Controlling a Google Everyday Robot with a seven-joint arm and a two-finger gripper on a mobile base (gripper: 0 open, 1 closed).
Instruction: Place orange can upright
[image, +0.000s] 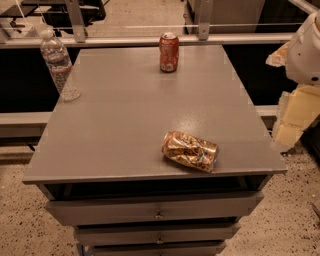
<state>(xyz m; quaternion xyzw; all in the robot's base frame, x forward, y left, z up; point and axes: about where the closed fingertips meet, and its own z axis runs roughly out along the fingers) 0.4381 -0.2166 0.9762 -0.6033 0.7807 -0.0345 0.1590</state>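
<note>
**Sideways on the desk: the orange can lies flat**

Plainly, the orange can (190, 151) is on its side near the front right corner of the grey desk (125, 115). Its length runs roughly left to right, with the right end angled a little toward the near edge. Its shiny gold-orange skin is mottled with white and dark marks. It lies just back from the near edge and touches nothing else.

A red can (169, 52) stands upright at the far middle of the desk, well apart from the orange can. A clear water bottle (60, 67) with a pale cap stands upright by the far left edge.

Under the desk top, grey drawers (155, 210) are stacked one below another, each with a small handle at its middle. A metal rail (125, 41) runs along behind the far edge.

A white rounded part of the robot (306, 47) shows at the far right, off the desk. It is the right gripper, but I cannot tell how its jaws stand. Its pale yellow fingers are held to the right of the desk, above a speckled floor (20, 225).
</note>
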